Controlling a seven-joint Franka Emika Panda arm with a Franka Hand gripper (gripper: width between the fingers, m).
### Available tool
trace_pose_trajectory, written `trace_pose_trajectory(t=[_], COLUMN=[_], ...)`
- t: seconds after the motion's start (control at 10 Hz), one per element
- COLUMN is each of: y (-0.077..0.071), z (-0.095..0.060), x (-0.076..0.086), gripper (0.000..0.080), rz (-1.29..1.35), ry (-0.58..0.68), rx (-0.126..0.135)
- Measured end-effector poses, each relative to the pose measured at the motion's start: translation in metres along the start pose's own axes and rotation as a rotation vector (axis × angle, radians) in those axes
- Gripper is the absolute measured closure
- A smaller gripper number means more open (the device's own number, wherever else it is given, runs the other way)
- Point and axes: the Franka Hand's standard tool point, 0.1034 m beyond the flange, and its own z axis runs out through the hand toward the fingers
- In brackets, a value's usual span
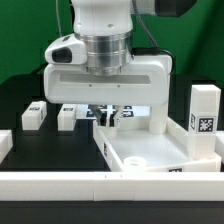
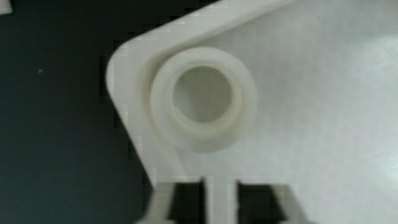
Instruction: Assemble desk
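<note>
Two of the legs look seated already, so I judge the build is about half done. In the exterior view, two legs (image 1: pixel 32 116) (image 1: pixel 67 116) lie loose on the dark table at the exterior view's left. A third leg (image 1: pixel 204 110) stands upright in the desk top's near corner at the exterior view's right. The gripper (image 1: pixel 108 113) hangs low over the top's far corner, and its fingers are nearly closed.

Over to the wrist view: that corner of the desk top (image 2: pixel 302 120) fills the picture, its round socket (image 2: pixel 205 98) open and empty. Half the leg fitting seems left to do.
</note>
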Motion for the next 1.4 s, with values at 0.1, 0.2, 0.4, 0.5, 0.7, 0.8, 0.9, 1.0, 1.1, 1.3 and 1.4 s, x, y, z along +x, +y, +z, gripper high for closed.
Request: trace_pose_trajectory(t=[0.1, 0.2, 0.4, 0.5, 0.7, 0.8, 0.9, 1.0, 1.1, 1.3, 1.4], y=[0.002, 0.008, 0.018, 0.022, 0.019, 0.008, 0.002, 0.006, 0.008, 0.008, 0.008], z=[-0.001, -0.005, -0.011, -0.008, 0.007, 0.013, 0.016, 0.015, 0.015, 0.015, 0.015], x=[0.001, 0.007, 0.019, 0.023, 0.029, 0.028, 0.027, 0.028, 0.028, 0.028, 0.028], gripper=[0.0555, 0.0394, 0.0226, 0.0226, 0.0155, 0.0155, 0.0151, 0.0151, 0.0151, 0.0389, 0.0389], rz=[-0.004, -0.023, -0.073, -0.091, -0.119, -0.118, -0.121, -0.114, -0.109, -0.109, -0.109], ry=[0.001, 0.011, 0.057, 0.08, 0.118, 0.127, 0.127, 0.129, 0.129, 0.129, 0.129], rx=[0.001, 0.004, -0.002, -0.012, -0.035, -0.039, -0.04, -0.04, -0.04, -0.04, -0.04])
